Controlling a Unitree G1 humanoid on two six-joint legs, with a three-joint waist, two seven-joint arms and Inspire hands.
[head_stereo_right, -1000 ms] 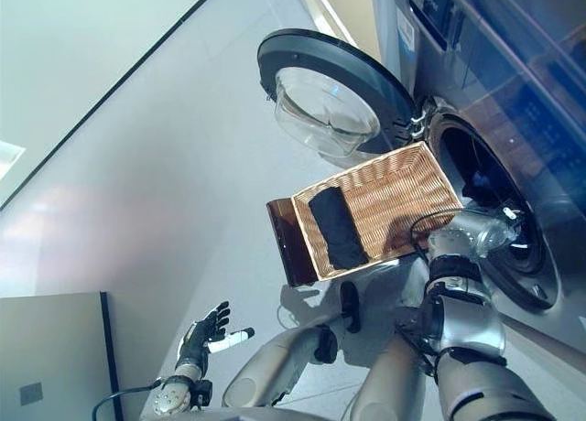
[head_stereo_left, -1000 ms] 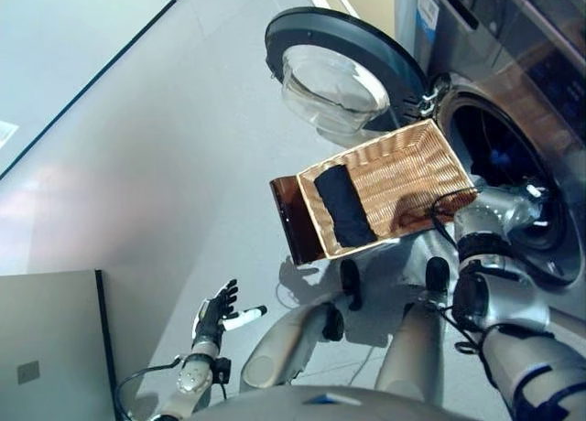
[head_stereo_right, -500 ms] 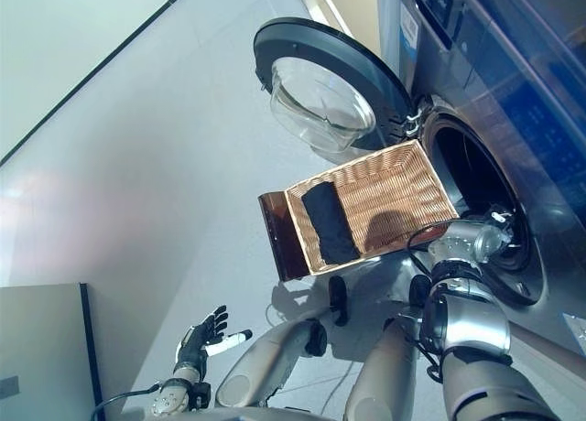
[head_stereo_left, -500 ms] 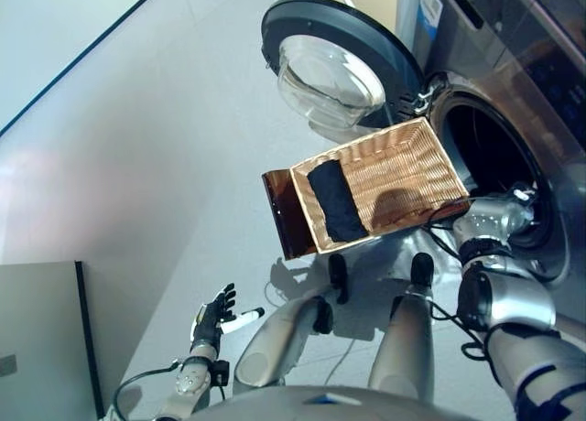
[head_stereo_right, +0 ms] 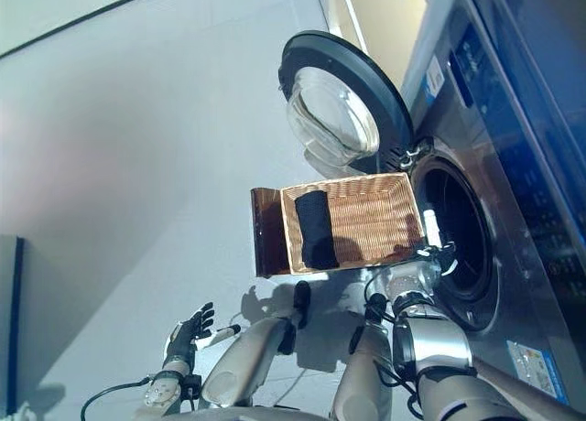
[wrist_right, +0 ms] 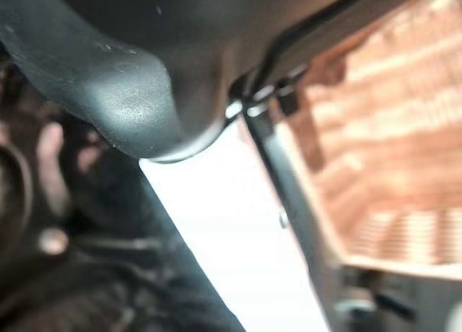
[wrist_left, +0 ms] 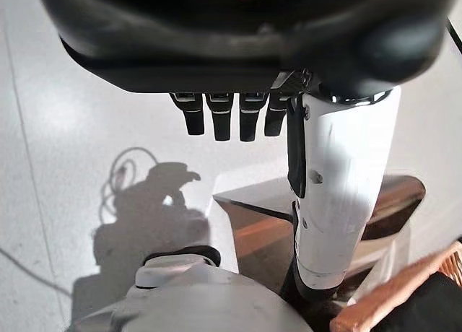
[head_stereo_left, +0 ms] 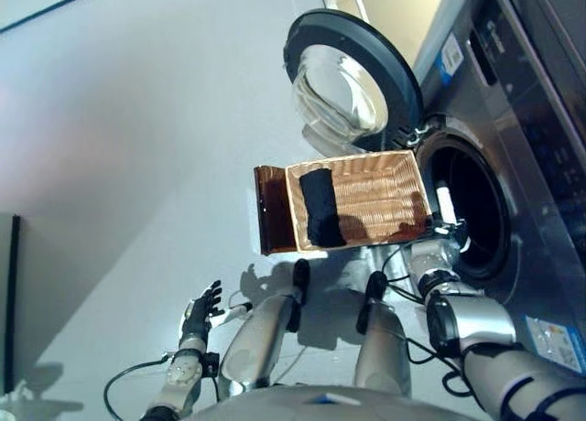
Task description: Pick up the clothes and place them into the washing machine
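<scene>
A wicker basket (head_stereo_left: pixel 366 194) stands in front of the washing machine's open drum (head_stereo_left: pixel 472 215). A dark folded cloth (head_stereo_left: pixel 320 206) lies at the basket's left end. My right hand (head_stereo_left: pixel 443 232) is at the drum's lower rim, by the basket's right corner. Its own wrist view shows its white-covered thumb, blurred wicker (wrist_right: pixel 390 137) and dark shapes, but its other fingers are mostly hidden. My left hand (head_stereo_left: pixel 200 309) hangs low over the floor, far from the basket. It is open and empty, with straight fingers (wrist_left: pixel 225 120) and a white-covered thumb (wrist_left: pixel 339 202).
The machine's round door (head_stereo_left: pixel 352 82) stands swung open above the basket. A brown stand (head_stereo_left: pixel 268 210) carries the basket, and its edge (wrist_left: pixel 253 231) shows past my left hand. A grey cabinet's edge (head_stereo_left: pixel 7 302) is at the far left.
The whole picture has shifted, so the camera has moved. My right hand has drawn back out of the drum to its rim and opened, and my left hand stays low and open. The cloth lies as before.
</scene>
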